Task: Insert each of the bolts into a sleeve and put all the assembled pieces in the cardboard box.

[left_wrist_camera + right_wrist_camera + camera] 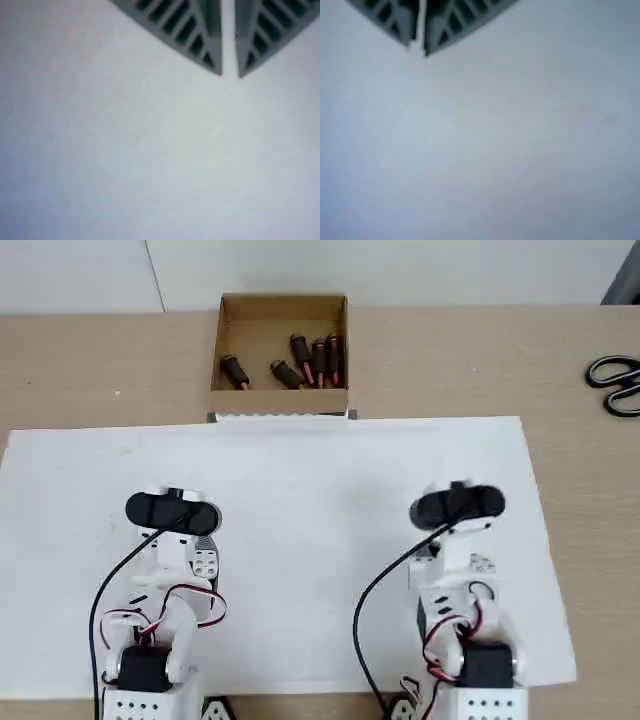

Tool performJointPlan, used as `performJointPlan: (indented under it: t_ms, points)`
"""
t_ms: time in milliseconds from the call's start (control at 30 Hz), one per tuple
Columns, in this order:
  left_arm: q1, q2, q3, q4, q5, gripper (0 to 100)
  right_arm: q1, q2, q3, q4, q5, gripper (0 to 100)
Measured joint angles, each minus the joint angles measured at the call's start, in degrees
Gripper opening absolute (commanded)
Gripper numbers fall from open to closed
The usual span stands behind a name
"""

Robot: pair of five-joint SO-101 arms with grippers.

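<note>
Upper centre of the high view: cardboard box point(262, 328), open-topped, on the wooden table point(90, 360), right at the top edge of a white paper sheet point(320, 465). Holds five dark, reddish-banded bolt-and-sleeve pieces point(302, 350): one alone toward the box's left wall, one near the middle, three bunched close together toward the right wall. Cannot tell from this view whether each bolt is fully seated in its sleeve.

Lower left of the frame: an arm point(170, 570), folded back over its base, with its black head above the sheet and a black cable point(110, 590) trailing down to the bottom edge. Lower right: a second arm point(462, 570) in the same folded pose. Well apart from each other and from the box.

Left wrist view: left jaws pointing at white paper, tips drawn together to a narrow slit, gripping nothing. Right wrist view: right jaws likewise over the paper, tips all but touching with a thin bright line between, gripping nothing.

Right edge of the high view: black-handled scissors point(615, 385) on the table, off the sheet.
</note>
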Motion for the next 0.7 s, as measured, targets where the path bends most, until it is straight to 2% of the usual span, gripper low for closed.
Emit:
performJointPlan:
  t_ms: [267,700]
  points:
    - [0.00,0.00,0.00,0.00,0.00,1,0.09,-3.69,6.68,-0.53,-1.93,0.3]
    - [0.00,0.00,0.00,0.00,0.00,1,0.09,-4.22,7.12,-0.70,-2.29,0.3]
